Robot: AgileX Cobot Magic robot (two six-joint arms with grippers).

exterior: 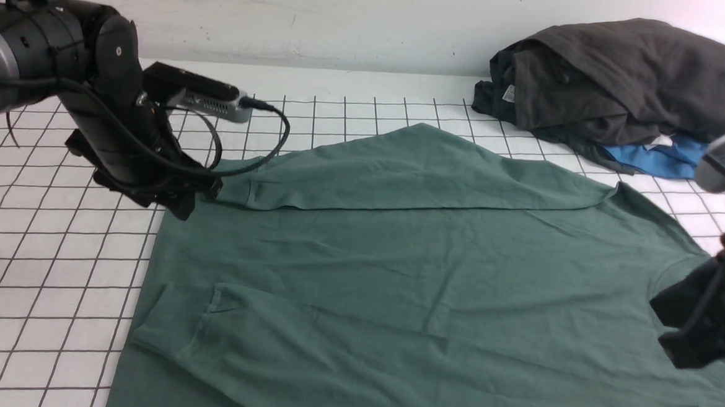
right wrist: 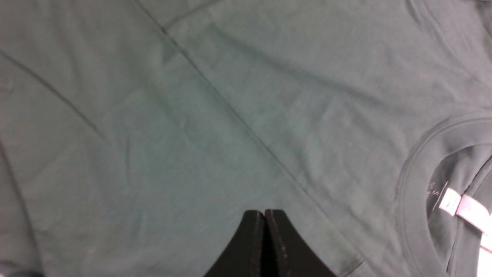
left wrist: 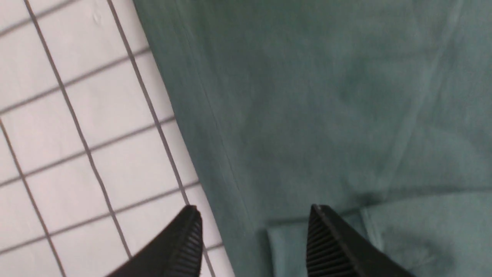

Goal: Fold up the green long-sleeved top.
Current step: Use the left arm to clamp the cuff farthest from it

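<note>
Inside neck of green top (right wrist: 230,115), blurred white label (right wrist: 463,206)

Your green long-sleeved top (exterior: 433,275) lies flat on the gridded table (exterior: 55,262), neck to the right, both sleeves folded across its body.

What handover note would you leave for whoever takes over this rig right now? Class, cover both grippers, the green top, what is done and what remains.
Left gripper: open, empty, over the near sleeve's cuff.
Right gripper: shut, empty, over the green top near its neck label.
The top lies flat on the gridded table.
Done: both sleeves laid across the body.
Left: probably folding the body over.
</note>
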